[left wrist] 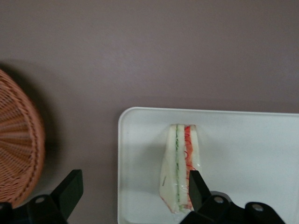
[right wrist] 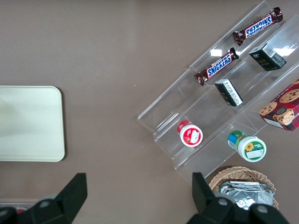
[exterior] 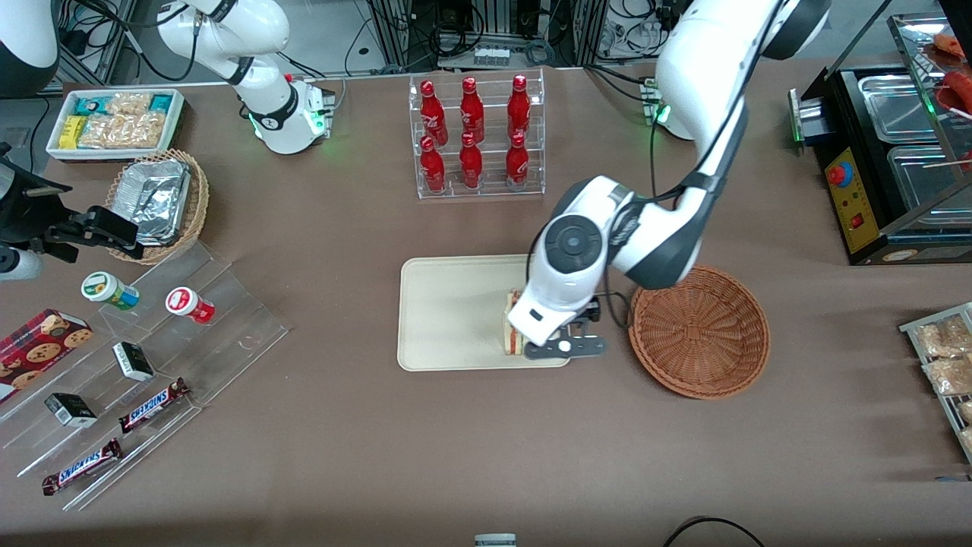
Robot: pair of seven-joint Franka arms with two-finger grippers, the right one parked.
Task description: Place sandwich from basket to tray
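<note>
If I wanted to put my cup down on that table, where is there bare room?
Bare cloth runs along the table edge nearest the front camera, below the tray and basket. Another bare stretch lies between the bottle rack and the tray. It is crowded where the open gripper hangs over the sandwich, and around the snack steps.

Even overhead light, soft shadows; wrist views slightly soft, glare on tray point(left wrist: 261, 154).

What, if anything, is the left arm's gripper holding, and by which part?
Nothing. The gripper is open above the tray; the sandwich rests on the tray, one finger beside it.
</note>
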